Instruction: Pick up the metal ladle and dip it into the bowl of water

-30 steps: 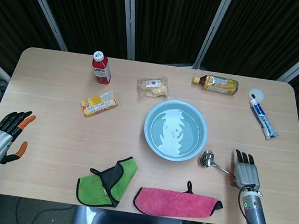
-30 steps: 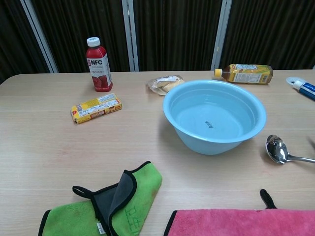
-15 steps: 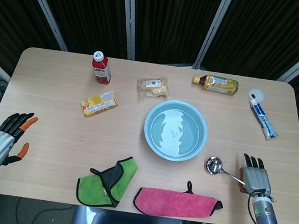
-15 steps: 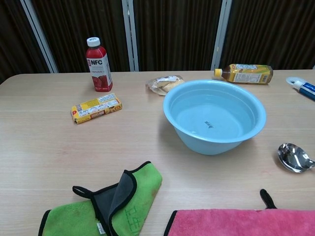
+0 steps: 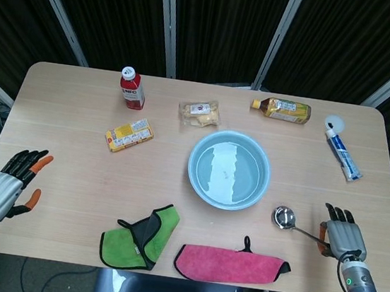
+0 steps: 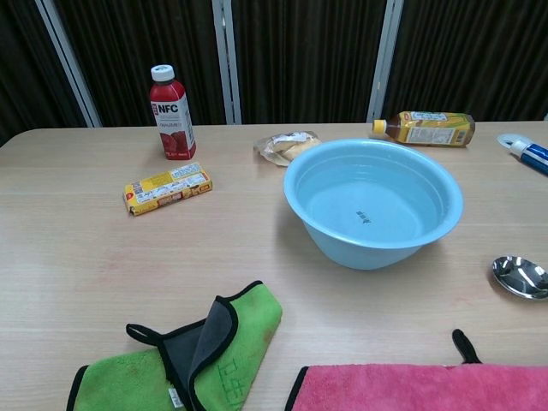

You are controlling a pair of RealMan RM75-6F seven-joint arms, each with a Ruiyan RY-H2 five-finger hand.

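Beside bowl (image 5: 229,169), right hand (image 5: 343,239) (gripping ladle (image 5: 286,218))

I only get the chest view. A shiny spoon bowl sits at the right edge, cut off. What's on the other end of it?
Observer: The ladle has a thin handle that runs back to the right hand, which seems to hold its end.
Operator: Where's the other hand, then?
Observer: The left hand is by the near left corner of the table, fingers apart, holding nothing.
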